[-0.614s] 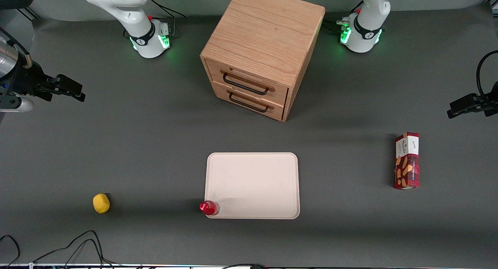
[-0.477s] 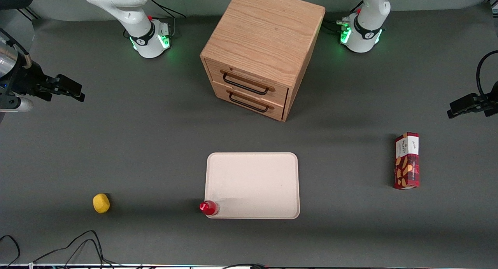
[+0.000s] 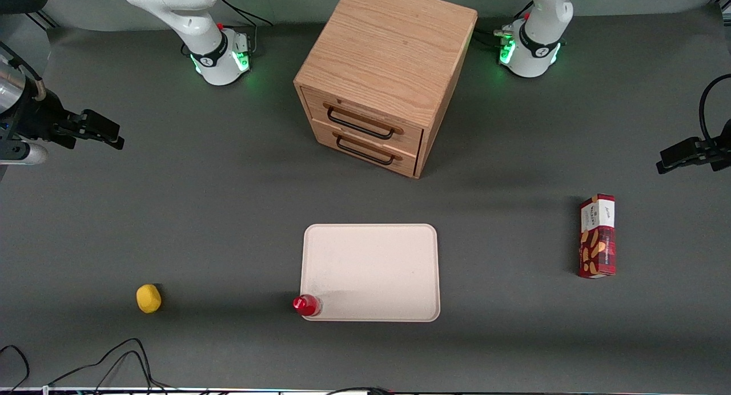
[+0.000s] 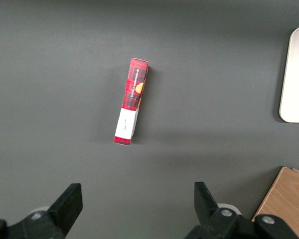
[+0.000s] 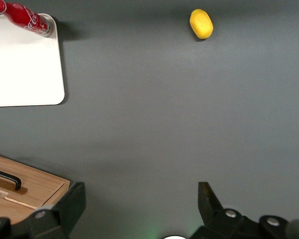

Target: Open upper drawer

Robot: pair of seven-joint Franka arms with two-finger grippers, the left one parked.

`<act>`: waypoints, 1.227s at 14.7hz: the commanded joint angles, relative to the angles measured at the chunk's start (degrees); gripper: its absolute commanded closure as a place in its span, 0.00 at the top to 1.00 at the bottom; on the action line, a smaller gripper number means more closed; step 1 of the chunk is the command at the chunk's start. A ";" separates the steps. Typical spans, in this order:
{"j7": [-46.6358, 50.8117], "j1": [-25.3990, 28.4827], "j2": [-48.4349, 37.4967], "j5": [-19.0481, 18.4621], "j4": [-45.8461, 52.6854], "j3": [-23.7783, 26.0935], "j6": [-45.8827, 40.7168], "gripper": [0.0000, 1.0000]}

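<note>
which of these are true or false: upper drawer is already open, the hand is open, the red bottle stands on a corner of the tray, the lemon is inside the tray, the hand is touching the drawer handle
1. The upper drawer is already open. False: its front sits flush with the cabinet, like the lower drawer.
2. The hand is open. True: its fingers stand apart in the right wrist view.
3. The red bottle stands on a corner of the tray. True.
4. The lemon is inside the tray. False: it lies on the bare table, toward the working arm's end.
5. The hand is touching the drawer handle. False: it hangs apart from the cabinet, toward the working arm's end.
</note>
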 commanded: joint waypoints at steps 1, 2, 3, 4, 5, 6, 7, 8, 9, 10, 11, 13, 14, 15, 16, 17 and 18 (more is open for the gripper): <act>0.77 2.17 1.13 0.03 0.34 0.08 2.39 1.00; 0.77 4.61 1.92 -0.05 0.78 0.26 2.66 1.00; 0.86 6.73 2.97 -0.06 1.31 0.26 2.75 1.00; 0.86 8.66 4.03 0.12 1.84 0.52 2.75 1.00; 0.86 10.86 4.73 0.47 2.45 1.22 2.84 1.00; 0.86 12.18 5.52 0.65 3.15 2.18 2.84 1.00; 0.86 13.59 6.40 1.17 3.77 3.50 2.84 1.00; 0.78 14.73 7.37 2.05 4.30 4.64 3.19 1.00; 0.69 15.44 8.25 3.19 4.82 6.13 3.63 1.00; 0.60 15.88 8.86 4.24 5.26 8.15 3.81 1.00; 0.60 15.98 9.39 5.03 5.44 10.00 4.59 1.00; -0.19 15.98 10.53 5.13 5.45 14.39 7.14 1.00; -0.89 15.98 11.15 5.22 5.53 16.15 7.76 1.00; -1.42 16.24 11.85 5.13 5.53 17.91 7.94 1.00; -2.90 16.85 12.73 5.13 5.53 18.97 8.11 1.00; -6.05 17.46 13.69 5.22 5.62 19.33 8.38 1.00; -10.00 18.34 14.40 5.22 5.97 19.68 8.38 1.00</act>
